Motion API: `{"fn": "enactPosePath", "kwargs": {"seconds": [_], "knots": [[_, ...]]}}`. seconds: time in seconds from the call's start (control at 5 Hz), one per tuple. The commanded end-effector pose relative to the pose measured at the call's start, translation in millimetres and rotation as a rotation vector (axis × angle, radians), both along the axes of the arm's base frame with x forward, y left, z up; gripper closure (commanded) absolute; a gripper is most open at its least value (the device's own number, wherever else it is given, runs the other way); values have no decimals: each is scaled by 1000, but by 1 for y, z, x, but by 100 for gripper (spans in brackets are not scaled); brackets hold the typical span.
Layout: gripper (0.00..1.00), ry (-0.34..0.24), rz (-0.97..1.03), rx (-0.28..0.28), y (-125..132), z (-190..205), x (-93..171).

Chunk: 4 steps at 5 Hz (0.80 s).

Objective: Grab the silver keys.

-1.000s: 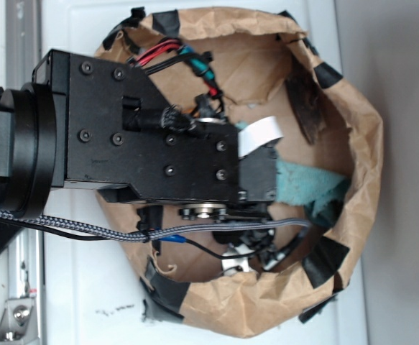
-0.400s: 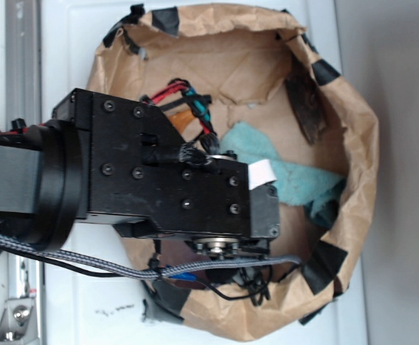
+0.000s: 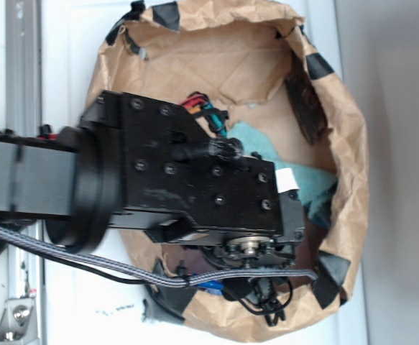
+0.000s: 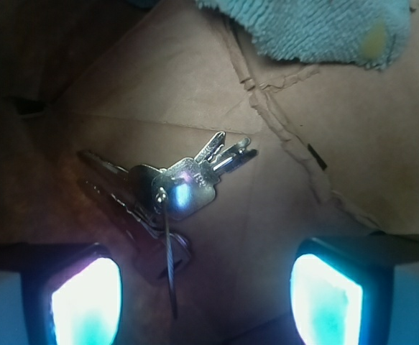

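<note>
The keys (image 4: 172, 192) lie ungrabbed on brown paper (image 4: 295, 129), at 11 o'clock from the pincer (image 4: 205, 298) midpoint. Its open jaws hold nothing; descent and closing remain.

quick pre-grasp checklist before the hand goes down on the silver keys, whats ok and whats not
1. Silver keys in sight: ok in the wrist view, lying on the brown paper floor; in the exterior view the arm hides them.
2. Hand open: ok, both fingertips stand apart with a gap between them.
3. Keys centred between the fingertips: not ok, the bunch sits toward the left fingertip in the wrist image.
4. Teal cloth out of the way: ok, it lies at the top edge, apart from the keys.
5. Height above the keys: cannot tell.
6. Clearance from the paper bag wall: cannot tell, the arm covers that side.
</note>
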State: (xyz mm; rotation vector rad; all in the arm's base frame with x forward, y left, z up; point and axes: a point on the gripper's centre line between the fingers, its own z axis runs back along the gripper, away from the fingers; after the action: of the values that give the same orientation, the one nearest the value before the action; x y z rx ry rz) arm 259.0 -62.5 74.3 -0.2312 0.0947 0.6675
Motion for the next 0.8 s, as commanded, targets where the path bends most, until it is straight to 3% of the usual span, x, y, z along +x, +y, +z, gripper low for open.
{"fn": "enactPosePath", "kwargs": {"seconds": [0.0,0.2,0.4,0.6], "knots": [[0,-10,-55,-22,-25,-10,15],[0,35,-131,-13,-26,-20,10],[100,79,-136,-4,-22,-27,10],[100,90,-130,-12,-19,-27,14]]}}
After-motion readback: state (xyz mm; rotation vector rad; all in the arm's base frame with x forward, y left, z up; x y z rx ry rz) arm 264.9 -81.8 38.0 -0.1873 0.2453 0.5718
